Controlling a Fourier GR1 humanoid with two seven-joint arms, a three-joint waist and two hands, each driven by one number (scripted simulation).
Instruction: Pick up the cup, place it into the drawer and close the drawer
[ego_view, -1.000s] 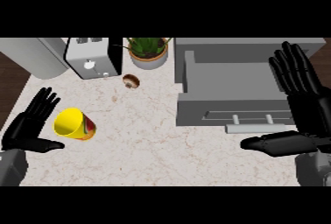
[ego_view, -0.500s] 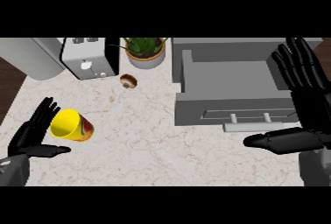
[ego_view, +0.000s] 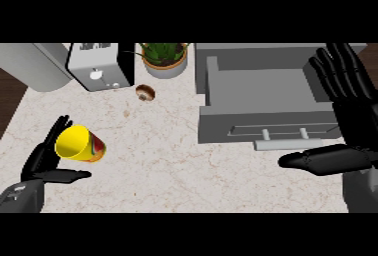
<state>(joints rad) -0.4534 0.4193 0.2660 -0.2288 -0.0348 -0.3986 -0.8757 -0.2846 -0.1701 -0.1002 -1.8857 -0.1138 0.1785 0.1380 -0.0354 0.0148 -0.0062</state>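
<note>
- The cup (ego_view: 80, 144) is a yellow one with a red patch on its side. It's standing upright on the counter (ego_view: 170, 165) at the near left, mouth facing up.
- The left hand (ego_view: 46, 161) is right behind it with straight fingers close together along the cup's left side and the thumb sticking out underneath. I can't tell whether it's touching, but it isn't wrapped around anything.
- The right hand (ego_view: 347, 120) sits at the right edge, open with fingers up, just resting by the drawer.
- The drawer (ego_view: 262, 100) is pulled open at far right, its handle (ego_view: 284, 143) facing the near side, and nothing is visible inside it.
- My guess on handling: it looks light and rigid with smooth walls, so it's probably slippery and could tip over if nudged sideways. I'd wrap the body around the middle, fingers on one side and thumb on the other.
- There's a good stretch of bare counter between the cup and the drawer, so the carry across looks easy.
- Things to avoid: the drawer's front lip on the way in, and the counter edge is close to the cup's left.
- The toaster (ego_view: 100, 67), plant pot (ego_view: 164, 60) and a small brown thing (ego_view: 145, 92) sit farther back, out of the path.
</note>
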